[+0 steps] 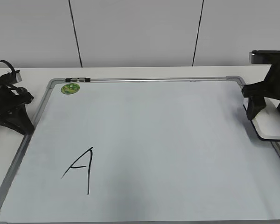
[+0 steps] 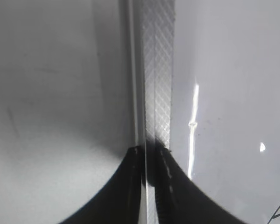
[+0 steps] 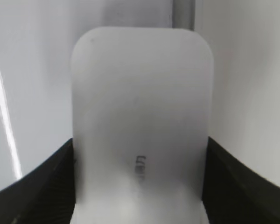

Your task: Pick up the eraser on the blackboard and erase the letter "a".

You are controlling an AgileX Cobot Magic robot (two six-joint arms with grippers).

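From the exterior view we see the board [image 1: 144, 140] lying flat on the tabletop [image 1: 130, 72], with a green sticker [image 1: 70, 88] at its 11 o'clock corner and a large angular "A" [image 1: 80, 169] drawn toward 7 o'clock. No small cursive "a" shows anywhere on the board in this view. Our right hand [image 1: 266, 112] sits at the board's 3 o'clock edge, over the eraser [image 1: 270, 125], which is held just above the frame there. Our left hand [image 1: 11, 109] rests off the board at 9 o'clock, beside the frame.

The left wrist view shows only the frame strip [image 2: 157, 79] running from 12 to 6 o'clock between the left hand's [image 2: 149, 158] dark fingertips, which sit close together over it; whether they pinch it we cannot tell. A trace of marker line peeks in at 5 o'clock.

The right wrist view gives what the exterior cannot: the eraser [image 3: 142, 121] fills the frame, small grey lettering on its top, with the right hand's [image 3: 140, 186] fingers [image 3: 42, 186] pressed against both long sides. We judge it clamped on the eraser.

So the step in hand is putting the eraser back down. Next we must lower the eraser at the board's 3 o'clock edge and let it go; only the capital is in sight.
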